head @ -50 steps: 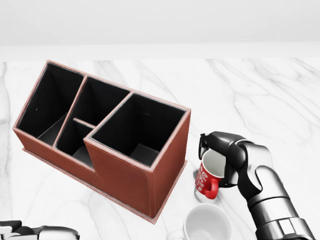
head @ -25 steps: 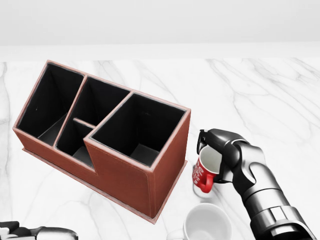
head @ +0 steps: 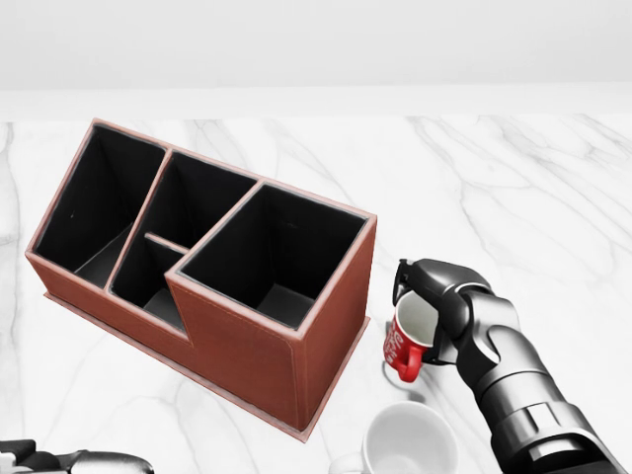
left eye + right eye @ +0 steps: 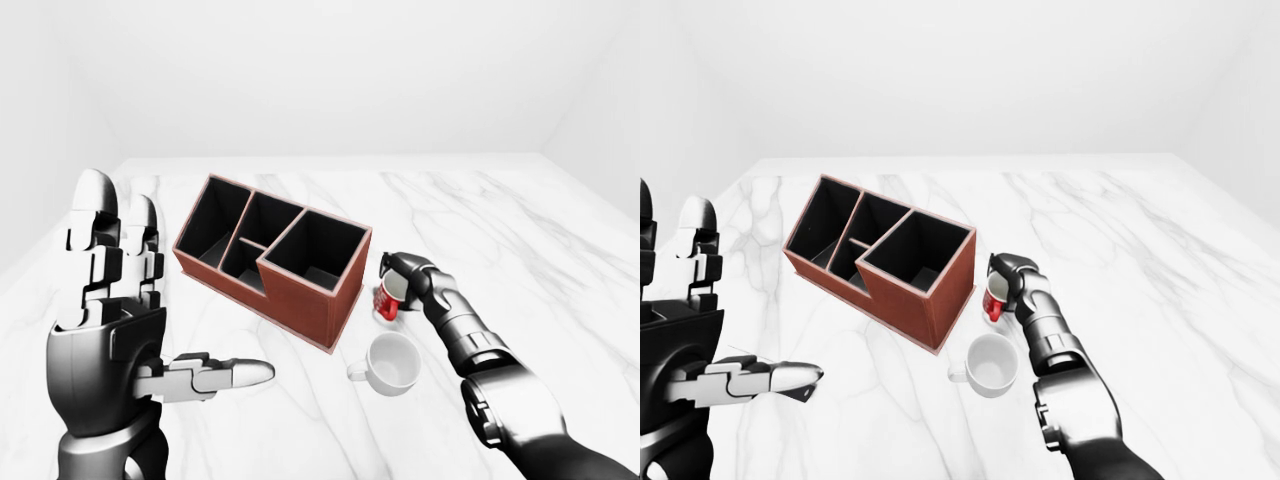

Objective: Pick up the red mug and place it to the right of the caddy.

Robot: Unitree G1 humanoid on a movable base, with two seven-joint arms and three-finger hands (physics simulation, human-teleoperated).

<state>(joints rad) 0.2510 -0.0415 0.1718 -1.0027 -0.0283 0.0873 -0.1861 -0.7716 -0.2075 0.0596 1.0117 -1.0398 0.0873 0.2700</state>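
Head view, right hand [image 3: 434, 306] clenched round tilted glossy red mug [image 3: 407, 341], just right of brown leather compartmented caddy [image 3: 212, 272], white ceramic cup [image 3: 410, 441] below, open marble tabletop [image 3: 553, 188] to the right, left hand [image 4: 115, 300] released.

The only lettering in view is white print on the side of the red mug [image 3: 405, 346], seen in the head view. The characters run across the mug's tilted wall, but they are too small and blurred to read, and no word or number can be made out. No other surface in the three views carries a legible label, brand or sign.
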